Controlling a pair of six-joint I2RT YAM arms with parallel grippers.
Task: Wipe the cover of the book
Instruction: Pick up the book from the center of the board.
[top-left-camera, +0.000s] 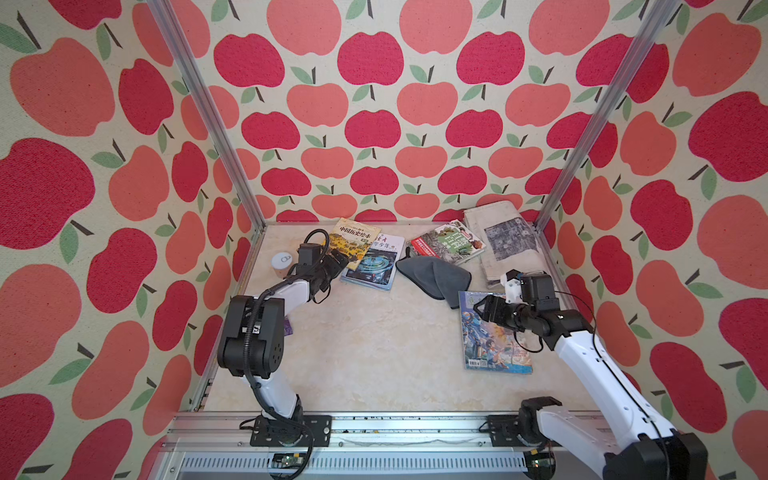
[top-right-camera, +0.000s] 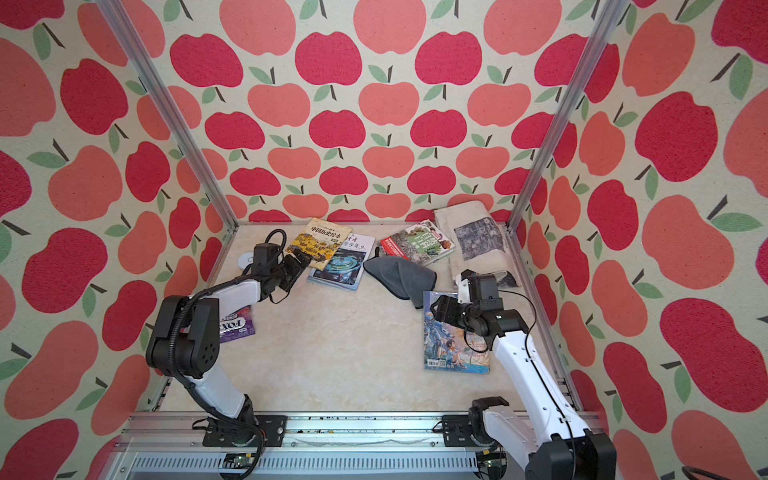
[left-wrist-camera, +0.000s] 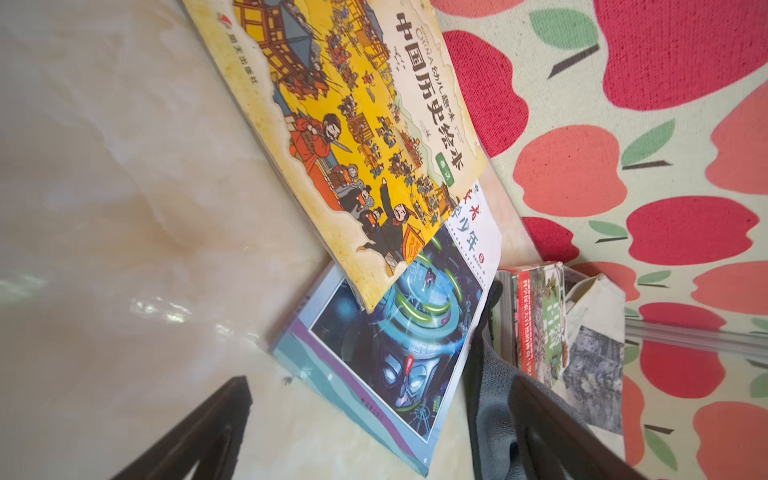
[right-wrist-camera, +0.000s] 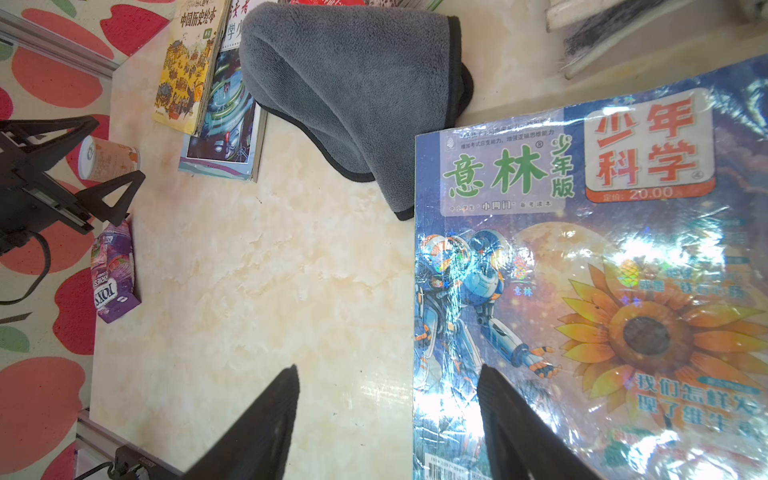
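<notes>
Now right hand (right-wrist-camera: 388, 376) hovers, jaws apart, over book (right-wrist-camera: 582, 291).

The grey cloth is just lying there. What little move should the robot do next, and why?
Probably the right gripper should reach forward and close on the grey cloth. Its jaws stand open and empty over the blue magazine, and the cloth lies loose just beyond it, held by nobody.

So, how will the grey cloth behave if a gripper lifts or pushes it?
Probably floppy: the grey cloth lies humped and folded, so it should drape when lifted. Its fleecy pile suggests good grip, little weight. Pushed, it may bunch rather than slide across the table.
</notes>
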